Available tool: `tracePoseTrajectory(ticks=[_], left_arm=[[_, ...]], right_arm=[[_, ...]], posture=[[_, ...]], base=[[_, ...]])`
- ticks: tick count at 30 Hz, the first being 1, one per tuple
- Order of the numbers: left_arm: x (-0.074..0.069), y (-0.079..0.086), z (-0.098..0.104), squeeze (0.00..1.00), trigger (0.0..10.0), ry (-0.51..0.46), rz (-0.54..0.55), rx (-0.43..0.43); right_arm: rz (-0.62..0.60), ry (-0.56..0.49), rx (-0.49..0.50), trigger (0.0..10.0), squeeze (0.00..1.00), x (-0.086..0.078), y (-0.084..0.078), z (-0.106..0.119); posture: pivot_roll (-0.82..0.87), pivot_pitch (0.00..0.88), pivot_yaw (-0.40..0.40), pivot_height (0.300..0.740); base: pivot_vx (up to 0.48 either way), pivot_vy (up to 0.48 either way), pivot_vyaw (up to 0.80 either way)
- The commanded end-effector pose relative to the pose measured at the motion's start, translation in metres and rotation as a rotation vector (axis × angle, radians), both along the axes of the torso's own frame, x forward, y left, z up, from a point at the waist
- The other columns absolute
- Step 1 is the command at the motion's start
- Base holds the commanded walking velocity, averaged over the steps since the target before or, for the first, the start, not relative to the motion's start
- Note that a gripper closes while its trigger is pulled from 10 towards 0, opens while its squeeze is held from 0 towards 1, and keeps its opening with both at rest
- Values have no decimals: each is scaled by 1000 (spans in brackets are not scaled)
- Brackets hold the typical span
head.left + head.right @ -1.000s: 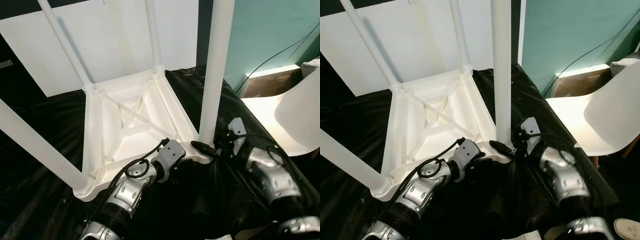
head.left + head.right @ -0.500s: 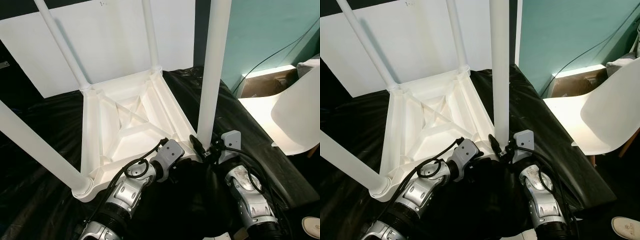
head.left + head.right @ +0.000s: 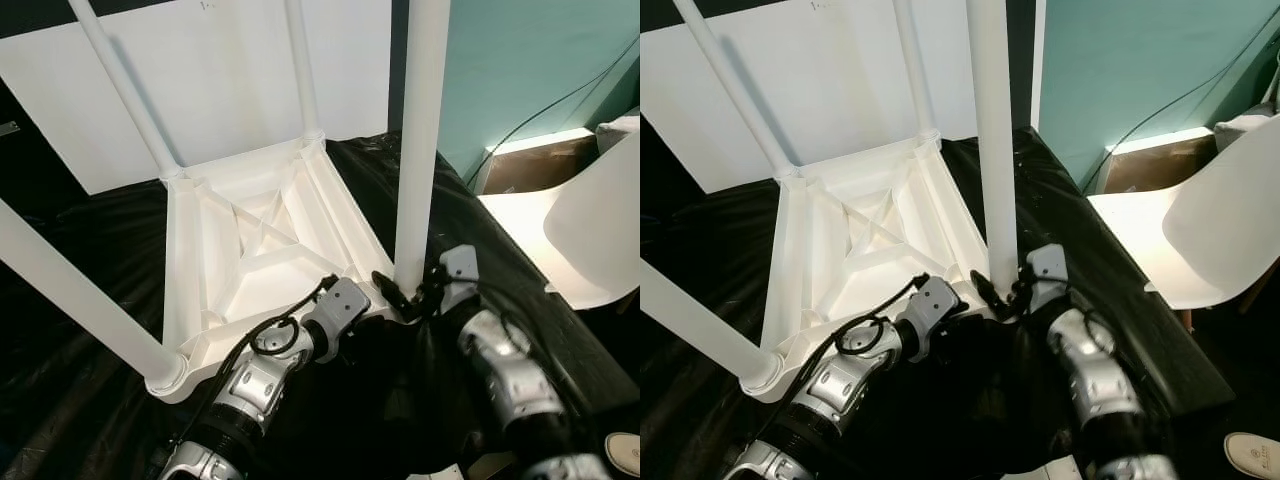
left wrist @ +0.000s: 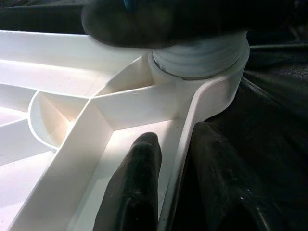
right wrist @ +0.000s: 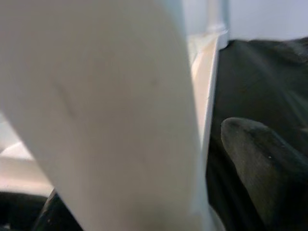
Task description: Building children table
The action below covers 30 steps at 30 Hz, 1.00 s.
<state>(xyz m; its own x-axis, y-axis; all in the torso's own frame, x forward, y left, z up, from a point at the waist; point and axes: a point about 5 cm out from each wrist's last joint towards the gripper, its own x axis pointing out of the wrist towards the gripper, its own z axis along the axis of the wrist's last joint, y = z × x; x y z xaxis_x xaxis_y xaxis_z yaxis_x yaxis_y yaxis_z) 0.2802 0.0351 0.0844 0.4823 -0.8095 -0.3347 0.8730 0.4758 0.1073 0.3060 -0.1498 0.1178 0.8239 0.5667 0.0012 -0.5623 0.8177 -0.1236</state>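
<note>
Last leg going in — right arm swung back up

Upturned table (image 3: 250, 240) centre frame; right gripper (image 3: 400, 298) now wrapped round leg (image 3: 420, 150) base, turned since a second ago — probably screwing. Left gripper (image 4: 175, 159) pinching the rim.

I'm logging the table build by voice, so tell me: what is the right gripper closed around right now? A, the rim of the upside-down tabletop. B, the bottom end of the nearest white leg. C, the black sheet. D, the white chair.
B: the right gripper has its black fingers on either side of the nearest white leg, just above the corner socket of the upturned tabletop.
</note>
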Motion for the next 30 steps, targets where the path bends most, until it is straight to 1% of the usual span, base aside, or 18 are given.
tracePoseTrajectory(ticks=[1, 2, 3, 4, 5, 6, 7, 9, 11, 17, 19, 22, 24, 25, 26, 27, 28, 30], left_arm=[[-12, 11, -33, 0, 10000, 138, 14, 99], [-12, 11, -33, 0, 10000, 138, 14, 99], [-12, 11, -33, 0, 10000, 138, 14, 99], [-12, 11, -33, 0, 10000, 138, 16, 99], [-11, 11, -33, 0, 10000, 138, 17, 100], [-11, 11, -33, 0, 10000, 138, 17, 100], [-11, 11, -33, 0, 10000, 137, 18, 100], [-11, 11, -33, 0, 10000, 137, 20, 99], [-12, 12, -33, 0, 10000, 139, 21, 99], [-12, 13, -34, 0, 10000, 138, 25, 101], [-13, 13, -35, 0, 10000, 138, 24, 102], [-13, 13, -35, 0, 10000, 138, 24, 102], [-12, 13, -34, 0, 10000, 135, 21, 105], [-12, 12, -34, 0, 10000, 134, 19, 106], [-12, 12, -34, 0, 10000, 134, 19, 106], [-12, 12, -34, 0, 10000, 133, 18, 106], [-12, 12, -34, 0, 10000, 133, 18, 106], [-12, 12, -34, 0, 10000, 133, 17, 107]], right_arm=[[96, 58, -28, 10000, 0, -1, 1, -5], [96, 58, -28, 10000, 0, -1, 1, -5], [139, 70, -40, 10000, 0, -2, 2, -6], [201, 88, -45, 6196, 0, -4, 3, -6], [254, 104, -41, 0, 0, -7, 5, -7], [254, 104, -41, 0, 0, -7, 5, -7], [305, 115, -39, 0, 0, -9, 6, -7], [336, 127, -40, 0, 0, -11, 6, -7], [347, 144, -42, 0, 0, -10, 2, -9], [316, 153, -17, 0, 0, -5, -3, -9], [261, 148, 1, 0, 0, -10, 1, -16], [231, 141, 9, 0, 0, -12, 2, -19], [-48, 30, 72, 0, 0, -19, 4, -22], [-152, -12, 108, 0, 0, -25, 4, -22], [-152, -12, 108, 0, 0, -25, 4, -22], [-225, -35, 132, 0, 0, -29, 5, -21], [-225, -35, 132, 0, 0, -29, 5, -21], [-307, -44, 156, 0, 0, -29, 6, -19]], posture=[[-91, 0, 85, 740], [-91, 0, 85, 740], [-91, 0, 85, 740], [-88, 0, 82, 740], [-86, 0, 82, 740], [-86, 0, 82, 740], [-86, 0, 82, 740], [-85, 0, 84, 740], [-83, 0, 81, 740], [-81, 0, 80, 740], [-84, 0, 76, 740], [-84, 0, 76, 740], [-83, 0, 76, 740], [-81, 0, 76, 740], [-81, 0, 76, 740], [-81, 0, 76, 740], [-81, 0, 76, 740], [-84, 0, 79, 740]], base=[[0, 0, 0], [0, 0, 0], [0, 0, 0], [0, 0, 0], [0, 0, 0], [0, 0, 0], [0, 0, 0], [0, 0, 0], [0, 0, 0], [0, 0, 0], [0, 0, 0], [0, 0, 0], [0, 0, 0], [0, 0, 0], [0, 0, 0], [0, 0, 0], [0, 0, 0], [0, 0, 0]])
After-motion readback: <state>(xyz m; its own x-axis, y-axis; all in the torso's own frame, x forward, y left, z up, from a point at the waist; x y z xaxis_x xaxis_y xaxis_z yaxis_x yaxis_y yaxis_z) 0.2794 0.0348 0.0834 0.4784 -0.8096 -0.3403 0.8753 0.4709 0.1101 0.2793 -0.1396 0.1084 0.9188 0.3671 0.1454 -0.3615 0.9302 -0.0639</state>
